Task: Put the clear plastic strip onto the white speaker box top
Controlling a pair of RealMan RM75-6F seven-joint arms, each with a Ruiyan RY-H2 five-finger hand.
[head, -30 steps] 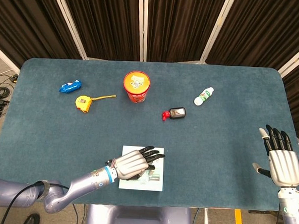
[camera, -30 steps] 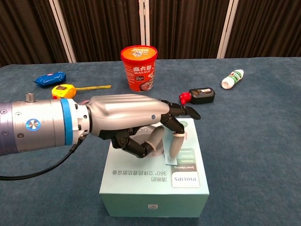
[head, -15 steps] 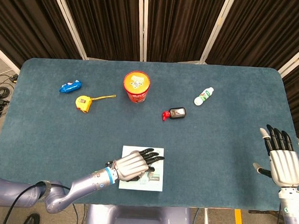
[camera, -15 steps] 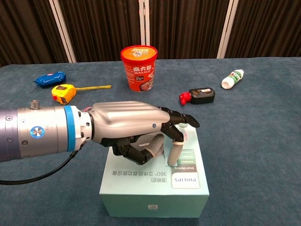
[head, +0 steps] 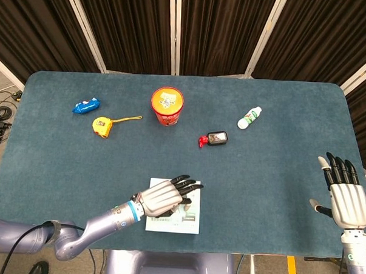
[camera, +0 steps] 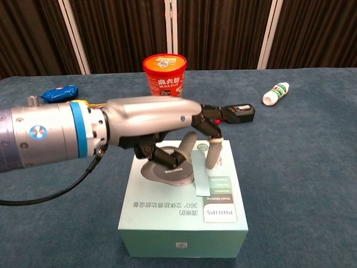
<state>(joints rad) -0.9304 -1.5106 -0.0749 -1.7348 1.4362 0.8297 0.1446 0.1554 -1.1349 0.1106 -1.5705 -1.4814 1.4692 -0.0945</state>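
Note:
The white speaker box (camera: 167,220) stands at the table's near edge, its top printed with a grey speaker picture. The clear plastic strip (camera: 201,180) lies lengthwise on that top, right of the picture. My left hand (camera: 162,125) hovers over the box's far half, thumb and fingers (camera: 213,155) apart just above the strip's far end. From the head view the same left hand (head: 165,196) covers much of the box (head: 188,222), and the strip cannot be made out. My right hand (head: 344,195) rests open at the table's right front corner, holding nothing.
Behind the box stand a red cup of noodles (head: 167,106), a black and red device (head: 214,139) and a white bottle (head: 249,117). At the far left lie a yellow tape measure (head: 102,125) and a blue packet (head: 86,106).
My left hand has risen slightly over the box top and its fingers have barely opened. The strip's near end stays where it was on the box. The right hand has not moved.

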